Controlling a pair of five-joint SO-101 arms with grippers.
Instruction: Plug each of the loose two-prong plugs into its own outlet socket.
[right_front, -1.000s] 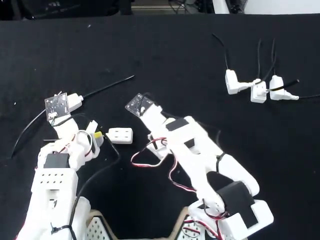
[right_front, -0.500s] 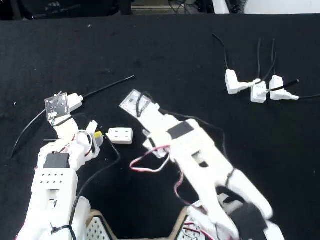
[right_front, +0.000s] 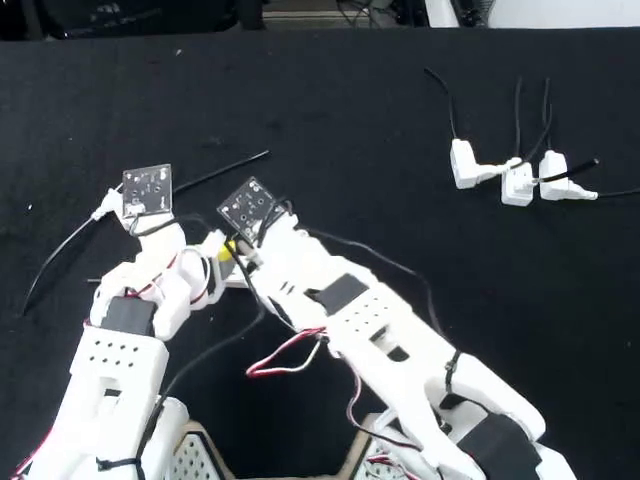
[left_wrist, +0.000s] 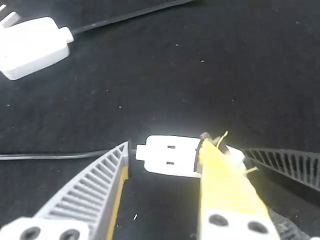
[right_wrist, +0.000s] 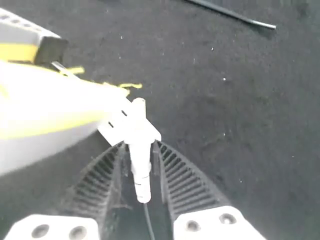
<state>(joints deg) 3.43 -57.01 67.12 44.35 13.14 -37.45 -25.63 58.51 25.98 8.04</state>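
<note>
A white outlet socket (left_wrist: 167, 156) with two slots lies on the black table. My left gripper (left_wrist: 165, 145) is open and straddles it, the grey finger (left_wrist: 100, 190) on one side and the yellow finger (left_wrist: 225, 185) over its other end. My right gripper (right_wrist: 139, 146) is shut on a separate white plug with its own cable, held over the socket. In the high view both grippers meet at the table's left middle, the left gripper (right_front: 215, 255) beside the right gripper (right_front: 240, 262). A loose white two-prong plug (left_wrist: 32, 46) lies apart, beyond the left gripper; its end (right_front: 104, 210) peeks out beside the left arm.
The loose plug's thin black cable (right_front: 220, 170) runs off across the table. Three white plug pieces (right_front: 517, 183) with black cables lie together at the far right. Red, white and black arm wires (right_front: 290, 355) hang under the right arm.
Both arms have swung inward. The left gripper moved right over the socket, and the right gripper moved left and rose. The socket is now hidden under them in the high view.
</note>
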